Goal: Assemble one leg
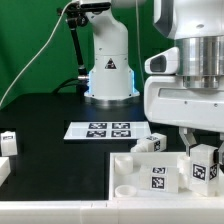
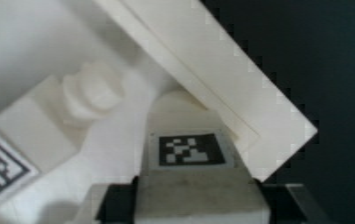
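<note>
— One leg (image 2: 192,150) is seen clamped between the fingers of the pincer (image 1: 203,160), isn't it?
— Yes; it is held upright against the white panel (image 1: 140,180), away from the marker board (image 1: 106,130) on the black surface (image 1: 45,120).

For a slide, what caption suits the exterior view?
White robot arm's gripper holds a small tagged leg against a large white panel on a black table.
</note>
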Controlling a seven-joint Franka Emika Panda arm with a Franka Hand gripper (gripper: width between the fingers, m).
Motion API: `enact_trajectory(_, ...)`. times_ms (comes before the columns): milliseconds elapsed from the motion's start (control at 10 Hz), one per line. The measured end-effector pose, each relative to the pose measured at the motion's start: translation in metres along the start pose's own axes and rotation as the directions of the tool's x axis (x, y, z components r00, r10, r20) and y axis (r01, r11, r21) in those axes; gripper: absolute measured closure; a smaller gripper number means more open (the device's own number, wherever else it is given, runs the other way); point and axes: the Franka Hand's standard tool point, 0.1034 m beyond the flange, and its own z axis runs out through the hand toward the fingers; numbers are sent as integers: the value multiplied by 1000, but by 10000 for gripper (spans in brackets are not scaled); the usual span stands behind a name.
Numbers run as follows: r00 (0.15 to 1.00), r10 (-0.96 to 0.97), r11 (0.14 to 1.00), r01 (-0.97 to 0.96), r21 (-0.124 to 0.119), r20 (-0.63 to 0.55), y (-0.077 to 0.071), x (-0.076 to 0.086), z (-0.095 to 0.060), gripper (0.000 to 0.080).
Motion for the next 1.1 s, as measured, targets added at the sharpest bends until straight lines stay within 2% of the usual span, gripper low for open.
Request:
enact_trajectory(200,968,251,968,-251,15,8,0,-1,-1,512)
enact_trajectory(300,942,334,942,-335,13,15,0,-1,-1,512)
enact_trajectory(500,919,394,919,-395,9,24,0,0,-1,512)
enact_trajectory(700,935,354,935,-354,5,24,1,-1,0,511)
enact_trajectory(800,956,293,956,-293,-6,30,1,-2,-1,286)
enact_trajectory(900,974,223,975,-223,-8,30,-1,-3,-3,286)
enact_trajectory(1000,993,117,993,-117,-6,25,-3,-4,-3,180)
enact_trajectory(1100,1000,-4,1000,4,1,23,-3,-2,-3,180)
